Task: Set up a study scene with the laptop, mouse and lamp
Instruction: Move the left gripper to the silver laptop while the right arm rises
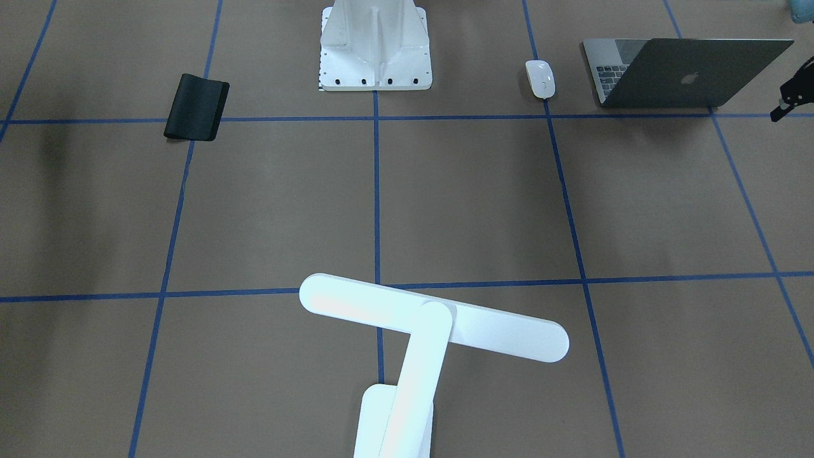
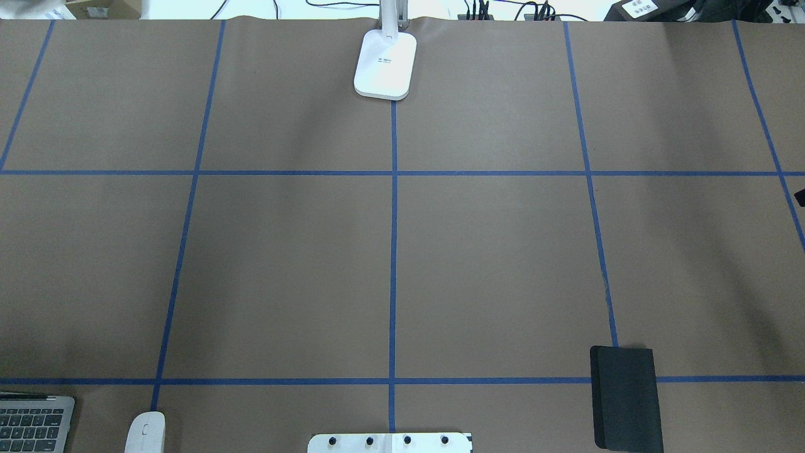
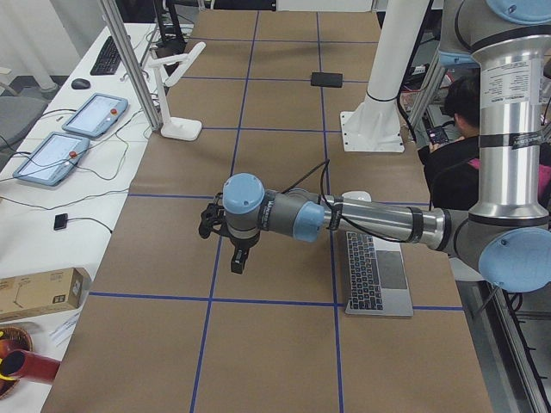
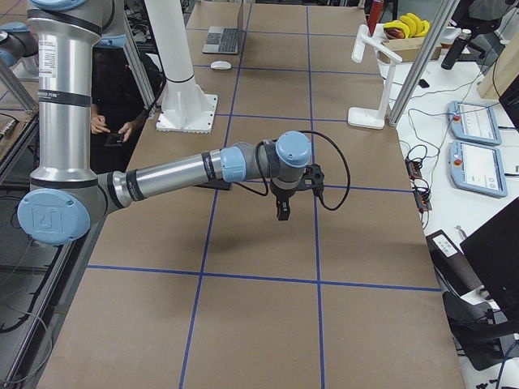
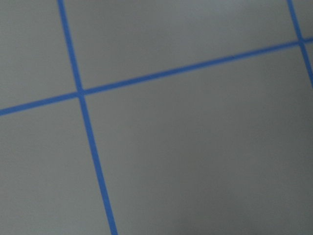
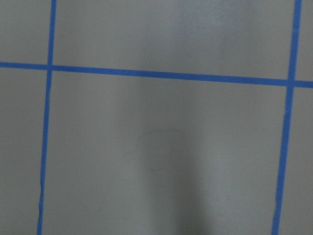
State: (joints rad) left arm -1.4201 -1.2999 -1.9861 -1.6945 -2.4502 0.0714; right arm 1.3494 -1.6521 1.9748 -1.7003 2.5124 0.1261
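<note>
Laptop (image 1: 693,73): sitting open at the table's (image 1: 477,203) robot-side edge, on the robot's left.
Lamp (image 1: 432,318): standing at the far edge, mid-table.
Left gripper (image 3: 238,258): hanging over the table; empty, whether open or closed impossible to tell.
Right gripper (image 4: 283,212): likewise.
Mouse (image 1: 540,79): lying just beside the laptop, not touching it.

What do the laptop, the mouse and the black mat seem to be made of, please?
Laptop: probably metal with a matte grey finish; the lid has an even, dull sheen.
Mouse: likely hard plastic, glossy white, with a bright highlight on top.
Black mat: perhaps rubber or foam, matte; it reflects nothing, and one edge looks rounded.
</note>
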